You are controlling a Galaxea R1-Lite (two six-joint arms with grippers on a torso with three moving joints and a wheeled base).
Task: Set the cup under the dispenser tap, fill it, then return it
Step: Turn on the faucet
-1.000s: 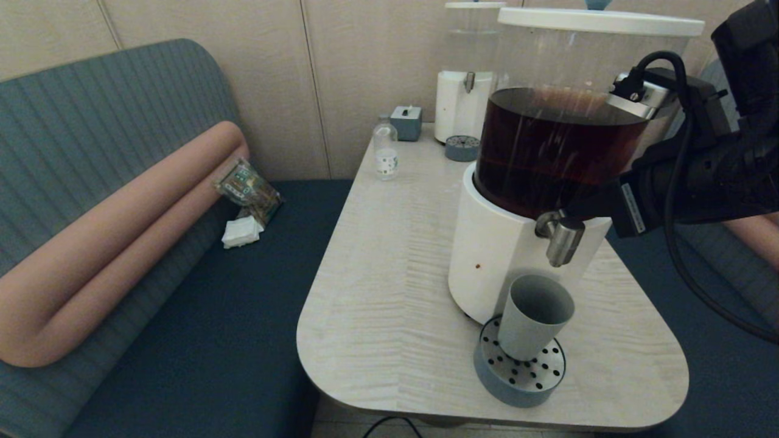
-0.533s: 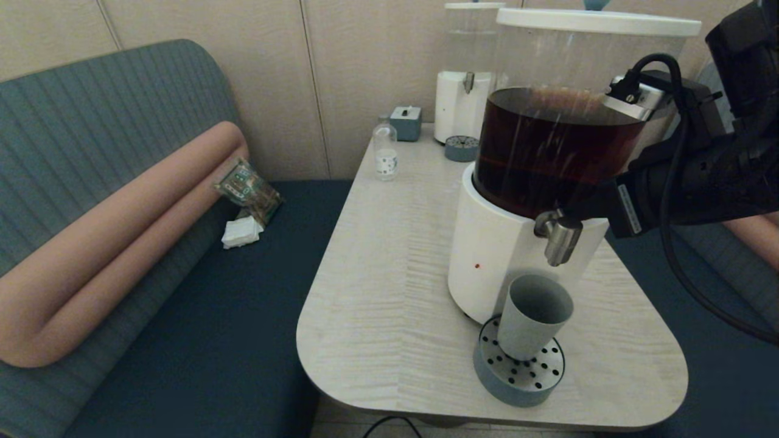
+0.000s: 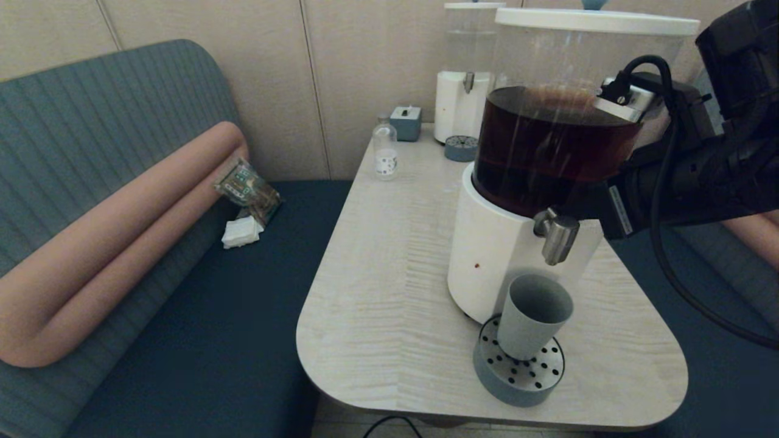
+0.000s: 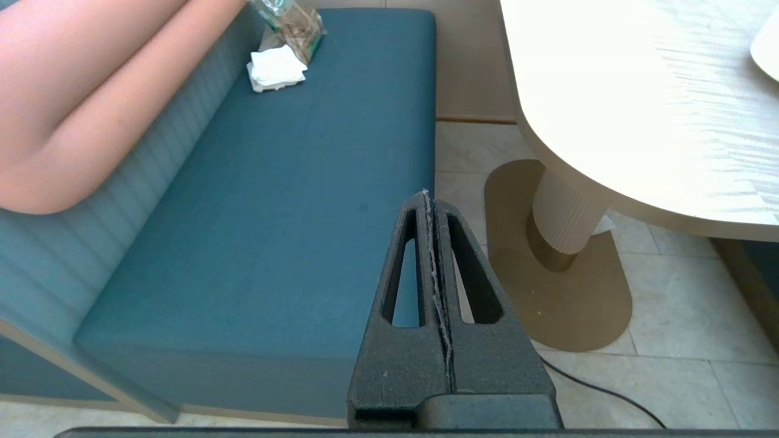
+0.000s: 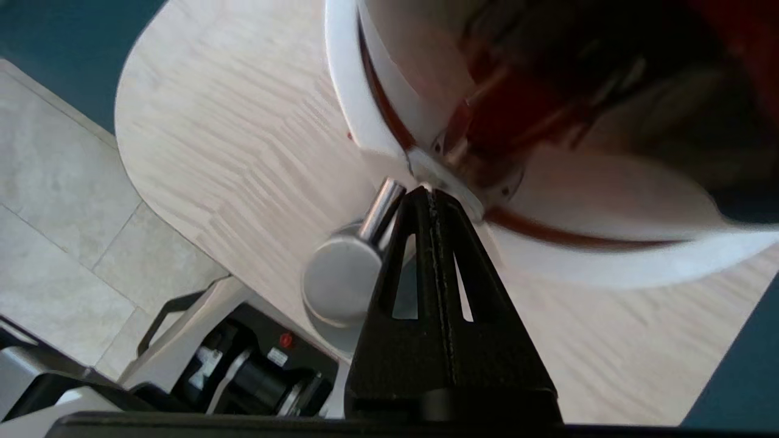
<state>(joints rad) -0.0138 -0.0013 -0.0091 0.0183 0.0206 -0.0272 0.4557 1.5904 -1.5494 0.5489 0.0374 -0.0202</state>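
Now right gripper closed, empty, touching base of dispenser tap; cup upright on drip tray below; left gripper closed, parked over sofa seat.

The right arm is matte black, with a silver metal plate on top, a black cable looping over it (thick and glossy), and a white label strip bearing small print. Each gripper, right gripper and left gripper, is rough black plastic: two tapered fingers with long triangular cut-outs.
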